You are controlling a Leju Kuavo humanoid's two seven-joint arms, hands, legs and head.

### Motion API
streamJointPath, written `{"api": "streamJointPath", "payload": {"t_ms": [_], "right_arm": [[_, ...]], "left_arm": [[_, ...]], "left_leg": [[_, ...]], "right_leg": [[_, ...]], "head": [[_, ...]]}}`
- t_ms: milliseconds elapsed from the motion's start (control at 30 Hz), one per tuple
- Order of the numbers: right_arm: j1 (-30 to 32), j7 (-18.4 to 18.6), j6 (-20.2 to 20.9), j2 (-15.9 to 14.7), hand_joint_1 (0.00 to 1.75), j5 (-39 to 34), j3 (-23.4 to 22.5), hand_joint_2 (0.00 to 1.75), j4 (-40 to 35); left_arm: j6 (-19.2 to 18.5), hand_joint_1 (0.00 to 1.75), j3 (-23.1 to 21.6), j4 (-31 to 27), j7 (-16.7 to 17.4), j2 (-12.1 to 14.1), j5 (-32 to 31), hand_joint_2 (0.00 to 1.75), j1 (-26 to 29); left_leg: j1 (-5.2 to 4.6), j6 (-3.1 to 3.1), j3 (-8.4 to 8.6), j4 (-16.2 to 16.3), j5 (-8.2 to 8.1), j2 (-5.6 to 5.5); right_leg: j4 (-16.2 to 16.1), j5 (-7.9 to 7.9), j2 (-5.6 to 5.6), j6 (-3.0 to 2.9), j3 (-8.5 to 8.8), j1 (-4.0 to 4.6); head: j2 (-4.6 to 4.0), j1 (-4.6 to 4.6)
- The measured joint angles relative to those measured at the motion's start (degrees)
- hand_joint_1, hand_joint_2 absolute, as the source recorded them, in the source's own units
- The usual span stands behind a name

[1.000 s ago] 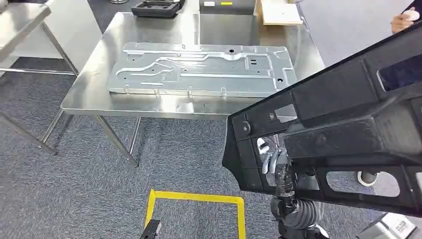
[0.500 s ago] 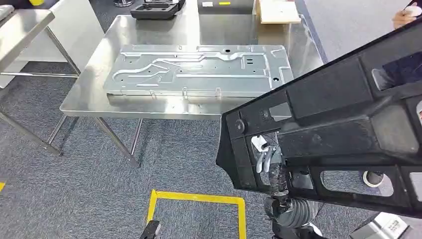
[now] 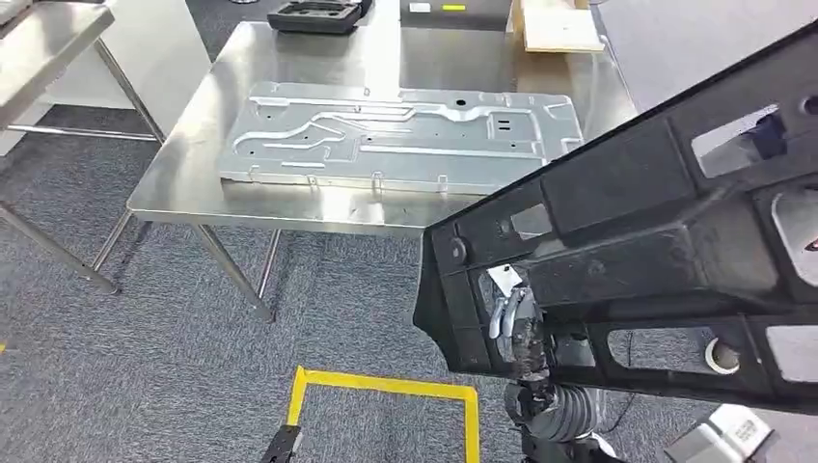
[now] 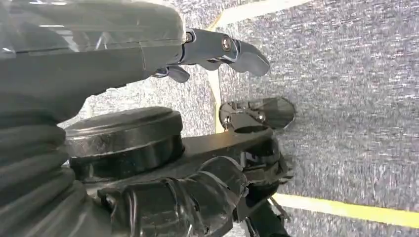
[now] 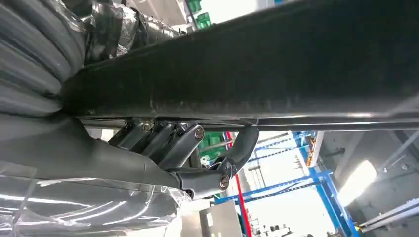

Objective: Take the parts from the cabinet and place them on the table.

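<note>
Right hand [image 3: 516, 323] gripped black part [image 3: 666, 231], short of table [image 3: 183, 183]; silver panel [image 3: 405, 135] already there. Left hand [image 4: 217, 52] hung loose, held nothing.

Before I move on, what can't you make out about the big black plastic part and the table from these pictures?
- Big black plastic part: its far end is cut off by the head view's right edge.
- Right hand: its fingertips go behind the part's edge in the right wrist view.
- Steel table: its right corner is hidden behind the part.
- Left hand: fingers partly hidden by its cover.
</note>
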Motion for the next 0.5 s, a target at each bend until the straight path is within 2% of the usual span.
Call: {"api": "streamJointPath", "payload": {"t_ms": [33, 67, 167, 233, 267, 333, 367, 400, 433, 467, 500], "right_arm": [[-0.01, -0.02, 0.00, -0.02, 1.75, -0.06, 0.00, 1.75, 0.02], [0.08, -0.04, 0.00, -0.02, 1.75, -0.13, 0.00, 1.75, 0.02], [0.27, -0.06, 0.00, -0.04, 1.75, -0.24, 0.00, 1.75, 0.04], [0.28, -0.07, 0.02, -0.04, 1.75, -0.24, 0.00, 1.75, 0.02], [0.24, -0.07, 0.04, -0.04, 1.75, -0.24, 0.00, 1.75, 0.02], [0.30, -0.09, 0.02, -0.07, 1.75, -0.30, 0.00, 1.75, 0.04], [0.40, -0.09, 0.00, -0.07, 1.75, -0.37, 0.00, 1.75, 0.04], [0.56, -0.09, 0.00, -0.07, 1.75, -0.37, 0.00, 1.75, 0.04], [0.74, -0.09, 0.00, -0.09, 1.75, -0.37, 0.00, 1.75, 0.04], [0.86, -0.11, 0.00, -0.09, 1.75, -0.37, 0.00, 1.75, 0.04], [0.93, -0.09, 0.00, -0.09, 1.75, -0.37, 0.00, 1.75, 0.02]], "left_arm": [[-0.02, 0.00, 0.00, 0.00, 0.00, 0.00, -0.02, 1.75, -0.01], [-0.09, 0.00, 0.00, 0.00, -0.02, 0.00, -0.02, 1.75, -0.11], [-0.17, 0.00, 0.00, 0.00, -0.06, 0.00, -0.04, 1.75, 0.00], [-0.22, 0.00, 0.00, 0.00, -0.07, 0.00, -0.09, 1.75, -0.03], [-0.22, 0.00, -0.02, 0.00, -0.07, 0.00, -0.11, 1.75, -0.08], [-0.30, 0.00, -0.04, 0.00, -0.07, -0.02, -0.20, 1.75, -0.05], [-0.39, 0.00, -0.07, 0.00, -0.07, -0.04, -0.24, 1.75, 0.06], [-0.44, 0.00, -0.15, 0.00, -0.04, -0.07, -0.26, 1.75, 0.16], [-0.44, 0.00, -0.24, 0.00, -0.04, -0.07, -0.31, 1.75, 0.21], [-0.44, 0.00, -0.31, 0.00, 0.00, -0.07, -0.33, 1.75, 0.19], [-0.44, 0.00, -0.33, 0.00, 0.04, -0.07, -0.33, 1.75, 0.15]], "left_leg": [[0.01, -0.30, -0.04, 0.36, -0.34, -0.05], [-0.43, -0.73, -0.30, 1.10, -0.80, -0.26], [-0.26, -1.41, -0.12, 0.54, -0.62, -0.22], [-0.12, -2.02, -0.34, 1.65, -1.69, -0.10], [-0.09, -2.33, -1.64, 4.50, -3.27, 0.05], [0.14, -2.75, -6.23, 13.39, -6.87, 0.21], [0.14, -2.86, -8.45, 17.20, -7.72, 0.26], [0.14, -2.87, -9.48, 18.47, -7.31, 0.28], [0.14, -2.75, -9.08, 16.87, -5.48, 0.28], [0.13, -2.53, -7.51, 13.15, -2.92, 0.28], [0.09, -2.18, -5.04, 7.74, 0.11, 0.28]], "right_leg": [[-3.05, -0.08, 0.08, -0.05, 1.32, -0.08], [-3.70, -0.38, 0.19, -0.34, 1.91, 0.29], [-3.52, -0.39, 0.27, -1.18, 1.74, 0.55], [-4.12, -0.25, 0.16, -1.83, 2.37, 0.03], [-4.13, -0.40, 0.10, -2.06, 2.53, -0.02], [-4.12, -0.67, -0.02, -2.45, 2.71, 0.15], [-4.11, -0.84, -0.03, -2.59, 2.82, 0.22], [-4.10, -0.97, 0.00, -2.62, 3.00, 0.24], [-4.10, -1.17, 0.07, -2.60, 3.31, 0.24], [-4.10, -1.42, 0.15, -2.55, 3.69, 0.24], [-4.10, -1.69, 0.20, -2.48, 4.20, 0.24]], "head": [[0.00, 0.00], [0.00, -0.08], [0.00, -0.09], [0.00, -0.13], [0.00, -0.59], [0.00, -0.59], [0.00, -0.66], [0.00, -0.64], [0.00, -0.61], [0.00, -0.68], [0.00, -0.63]]}}
